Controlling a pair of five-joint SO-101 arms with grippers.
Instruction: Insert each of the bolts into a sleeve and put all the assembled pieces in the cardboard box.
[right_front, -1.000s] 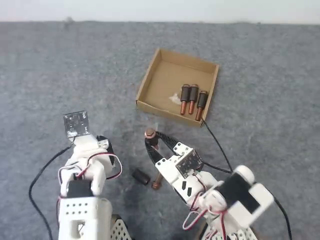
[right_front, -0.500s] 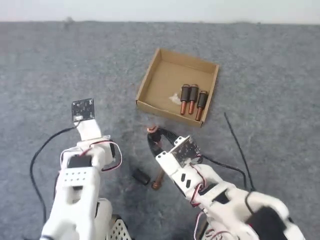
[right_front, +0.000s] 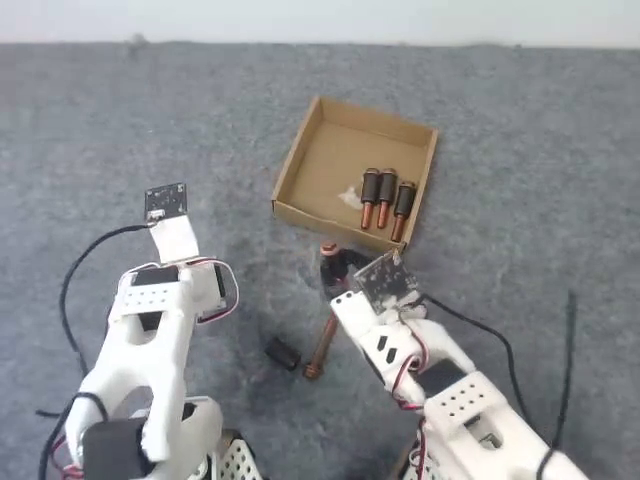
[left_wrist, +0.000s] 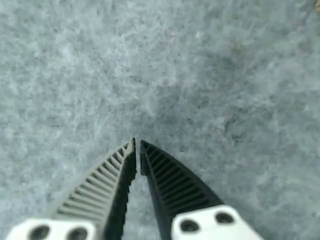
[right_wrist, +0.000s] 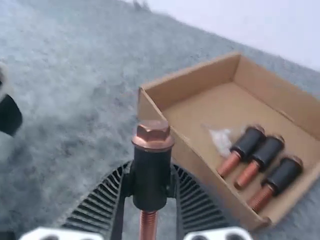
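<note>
The right end effector (right_front: 336, 268) is swinging farther off and to the right compared with a second ago, closing on the near wall of the cardboard box (right_front: 300, 212), while the left arm has lowered a little toward the desk. The right end effector is clamping an assembled piece (right_wrist: 150, 165) by its black sleeve (right_wrist: 149, 182), jaws pressing from both sides, with the copper bolt head (right_wrist: 152, 136) standing clear beyond them. The left end effector (left_wrist: 137, 150) is hanging over bare desk (left_wrist: 225, 75), jaws all but closed and nothing between them. Just nearer than the held piece, a loose bolt (right_front: 322, 342) is lying on the desk, with a loose sleeve (right_front: 281, 352) just left of it. Three finished pieces (right_front: 385, 205) are lying side by side in the box's right half. The piece is looking stiff and probably dense for its size. The matte sleeve is likely the better place to grip, since the smooth metal could slip, and the bolt might slide out if tipped head-down.
</note>
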